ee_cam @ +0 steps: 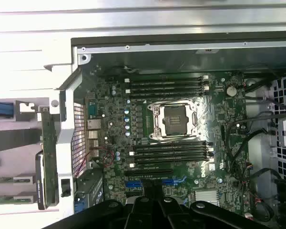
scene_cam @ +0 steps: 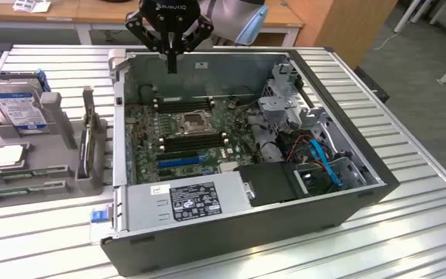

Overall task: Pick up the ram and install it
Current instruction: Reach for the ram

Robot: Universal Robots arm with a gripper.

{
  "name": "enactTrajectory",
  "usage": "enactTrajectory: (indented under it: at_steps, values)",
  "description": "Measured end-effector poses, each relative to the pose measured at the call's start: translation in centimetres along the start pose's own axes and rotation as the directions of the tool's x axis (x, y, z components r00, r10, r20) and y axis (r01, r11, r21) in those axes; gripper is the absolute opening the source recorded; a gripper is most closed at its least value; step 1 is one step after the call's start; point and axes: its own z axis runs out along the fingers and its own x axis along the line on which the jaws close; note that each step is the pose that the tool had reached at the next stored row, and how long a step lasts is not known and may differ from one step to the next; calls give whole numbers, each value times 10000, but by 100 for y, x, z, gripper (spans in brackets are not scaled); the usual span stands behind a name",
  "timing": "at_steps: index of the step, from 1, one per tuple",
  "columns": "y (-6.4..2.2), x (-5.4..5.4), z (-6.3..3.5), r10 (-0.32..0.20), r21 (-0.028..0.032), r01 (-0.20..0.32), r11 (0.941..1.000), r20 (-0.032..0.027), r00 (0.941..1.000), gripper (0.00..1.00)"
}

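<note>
My gripper [scene_cam: 172, 63] hangs above the motherboard in the open computer case [scene_cam: 238, 235], its fingers pressed together with nothing between them. In the wrist view its black linkage [ee_cam: 152, 210] looks straight down on the motherboard [ee_cam: 109, 138]. Black memory slots lie on both sides of the processor socket [ee_cam: 174, 119]: one bank [ee_cam: 167, 86] and another [ee_cam: 171, 152]. The ram shows as two thin green sticks [scene_cam: 25, 173] [scene_cam: 20, 190] lying in the grey holder [scene_cam: 60, 125] on the exterior view's left, well away from the gripper. In the wrist view those sticks [ee_cam: 12, 180] sit outside the case.
A silver hard drive with a blue label [scene_cam: 20, 107] stands in the grey holder, with a processor [scene_cam: 7, 156] lying flat. A green card [scene_cam: 91, 148] stands upright beside the case. Inside are the power supply [scene_cam: 184, 200], blue cables [scene_cam: 324, 163] and drive cages [scene_cam: 281, 104]. The slatted table [scene_cam: 409, 232] surrounds the case.
</note>
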Motion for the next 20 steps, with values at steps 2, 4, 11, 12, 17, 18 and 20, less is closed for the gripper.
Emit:
enactTrajectory:
  at_steps: [2,4,11,12,17,18,20]
  values:
    - [0,0,0,0,0,0,10000,0,10000,11]
    - [0,0,0,0,0,0,10000,0,10000,11]
    - [0,0,0,0,0,0,10000,0,10000,11]
    - [0,0,0,1,0,-1,10000,0,10000,11]
    - [-6,83,-2,1,2,-1,10000,0,10000,11]
    - [-9,119,-3,1,2,-1,10000,0,10000,11]
    - [-16,209,-6,0,2,0,10000,0,10000,11]
